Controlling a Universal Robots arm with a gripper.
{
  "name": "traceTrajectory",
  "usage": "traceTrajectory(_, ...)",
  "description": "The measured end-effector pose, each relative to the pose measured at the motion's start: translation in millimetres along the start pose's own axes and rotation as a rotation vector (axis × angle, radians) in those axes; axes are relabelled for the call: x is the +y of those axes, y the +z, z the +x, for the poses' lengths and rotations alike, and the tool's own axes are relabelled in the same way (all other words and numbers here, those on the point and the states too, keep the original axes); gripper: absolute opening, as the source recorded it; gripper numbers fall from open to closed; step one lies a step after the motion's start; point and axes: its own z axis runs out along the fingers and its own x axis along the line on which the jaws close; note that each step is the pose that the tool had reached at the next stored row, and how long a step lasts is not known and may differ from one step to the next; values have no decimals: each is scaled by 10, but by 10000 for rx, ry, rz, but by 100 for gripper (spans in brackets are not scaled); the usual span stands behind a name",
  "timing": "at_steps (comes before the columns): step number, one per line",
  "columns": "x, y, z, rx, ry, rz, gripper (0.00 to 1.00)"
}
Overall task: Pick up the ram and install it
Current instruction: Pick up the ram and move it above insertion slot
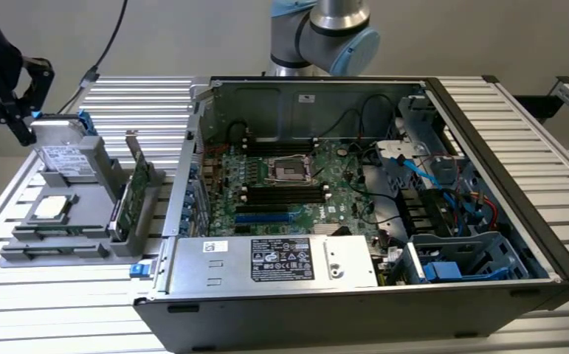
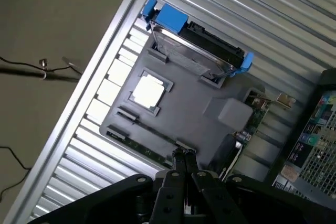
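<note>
While the claw [image 1: 18, 131] hangs in the upper left of the exterior view, up over the grey tray [image 1: 28, 257], its fingers are squeezed together with nothing between them, so it's got no hold on anything yet. The ram stick [image 2: 148, 141] is parked in the tray, not in the computer case [image 1: 501, 184]. On the wrist camera I see it as a thin green strip in a slot along the tray side opposite the hard drive [image 2: 194, 40], with the processor chip [image 2: 149, 90] between the two. What matters to me is the line-up. The stick's long axis runs along that tray edge, roughly parallel to the hard drive's long side. The closed fingertips line up with one end of it rather than its middle, as far as I can judge. From the exterior view the claw looks well clear above the tray, so apart, not touching. The bigger green card [image 2: 253, 121] stands at the tray side nearest the case, near that same end of the stick, so I'd call a mix-up the risk.
</note>
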Motion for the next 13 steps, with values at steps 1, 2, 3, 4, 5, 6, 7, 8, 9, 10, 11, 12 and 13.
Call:
traceTrajectory(1,-1,7,0,17,-172,-1,10)
traceTrajectory(2,-1,13,0,32,-348,-2,10)
traceTrajectory(3,-1,19,0,48,-532,-3,10)
traceTrajectory(4,-2,25,0,63,-716,-4,10)
traceTrajectory(5,-2,31,0,78,-902,-4,10)
traceTrajectory(6,-3,37,0,93,-1085,-5,10)
traceTrajectory(7,-3,43,0,107,-1261,-5,10)
traceTrajectory(8,-3,48,0,120,-1444,-5,10)
traceTrajectory(9,-4,54,0,130,-1624,-7,10)
traceTrajectory(10,-4,59,0,141,-1804,-10,10)
traceTrajectory(11,-4,65,0,152,-1988,-12,10)
traceTrajectory(12,-5,71,0,161,-2175,-14,10)
traceTrajectory(13,-5,76,0,172,-2347,-17,10)
